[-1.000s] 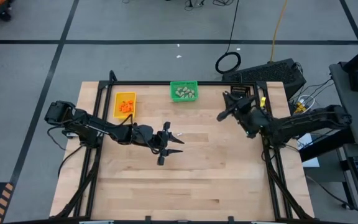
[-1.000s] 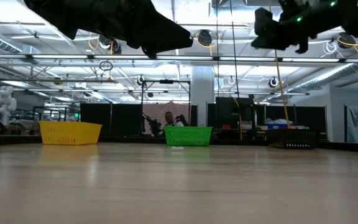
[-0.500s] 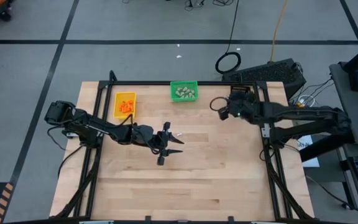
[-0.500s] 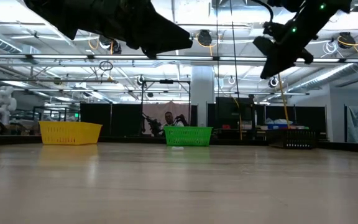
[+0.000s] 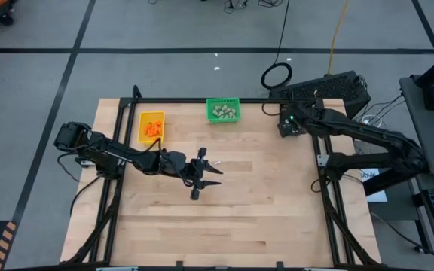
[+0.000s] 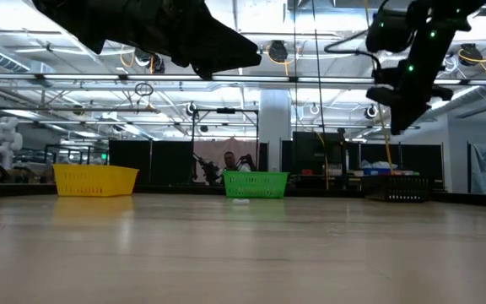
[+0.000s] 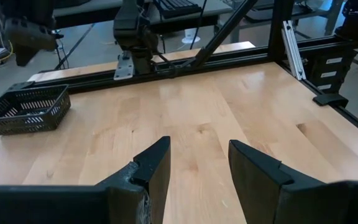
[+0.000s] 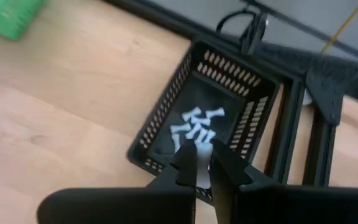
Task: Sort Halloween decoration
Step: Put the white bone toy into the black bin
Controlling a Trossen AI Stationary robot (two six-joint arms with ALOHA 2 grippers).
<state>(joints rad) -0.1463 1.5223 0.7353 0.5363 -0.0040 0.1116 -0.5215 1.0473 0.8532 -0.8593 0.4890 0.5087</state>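
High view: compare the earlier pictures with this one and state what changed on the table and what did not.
The right gripper swung from left of the black bin toward the table's back right corner and now hangs over it, jaws shut. The left gripper, yellow bin and green bin stayed put.

The left arm is stretched low from the table's left edge toward the middle, and its left gripper [image 5: 206, 172] is held above the surface with the two dark fingers [image 7: 148, 174] spread apart and nothing between them. The right arm is extended toward the far right corner, where the right gripper [image 8: 201, 163] is held with its fingers closed together.
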